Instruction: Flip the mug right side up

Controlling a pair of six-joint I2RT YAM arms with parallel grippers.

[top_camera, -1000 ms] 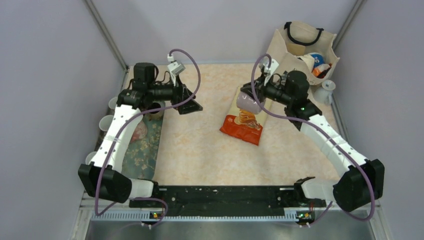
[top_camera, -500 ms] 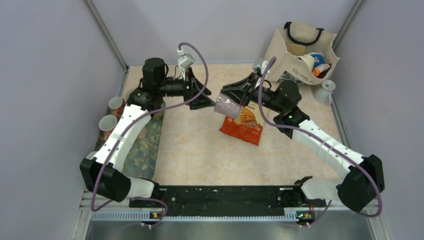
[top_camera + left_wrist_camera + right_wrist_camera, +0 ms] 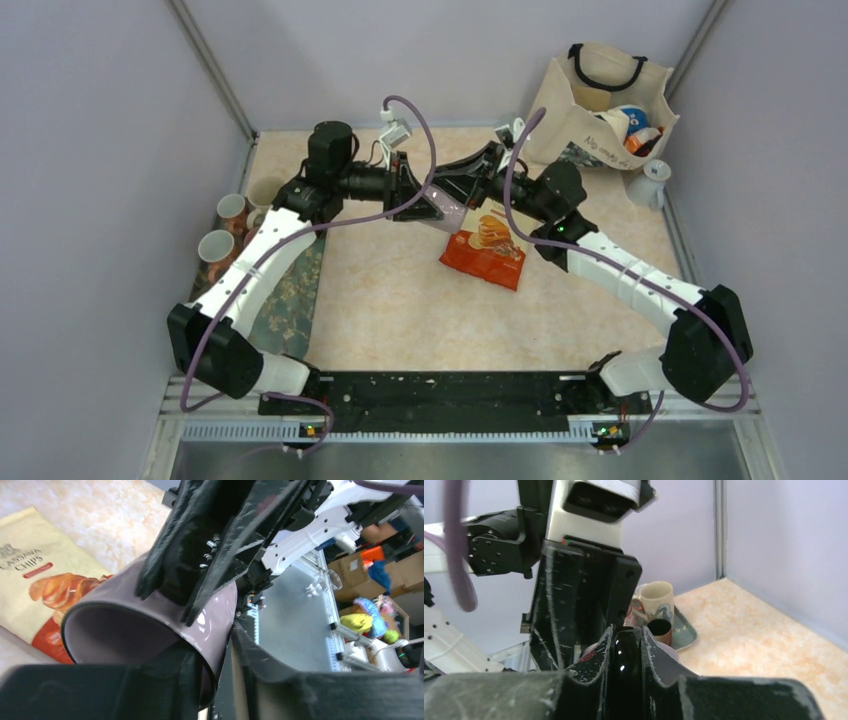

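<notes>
Overhead looks down — wrist views close, sharing mug (image 3: 150,625).

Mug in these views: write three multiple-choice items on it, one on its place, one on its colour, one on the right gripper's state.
1. Where is the mug?
A. standing on the table
B. held in the air between the two grippers
C. inside the tote bag

2. What colour is the mug?
A. green
B. white
C. purple

3. How is the right gripper?
A. open, clear of the mug
B. shut on the mug's handle
C. out of view

Key: 1 B, the top view shows it off the table where the left gripper and right gripper meet, near the chips bag; 2 C, its glossy wall is purple in the left wrist view; 3 B, its fingers pinch the handle in both wrist views.
</notes>
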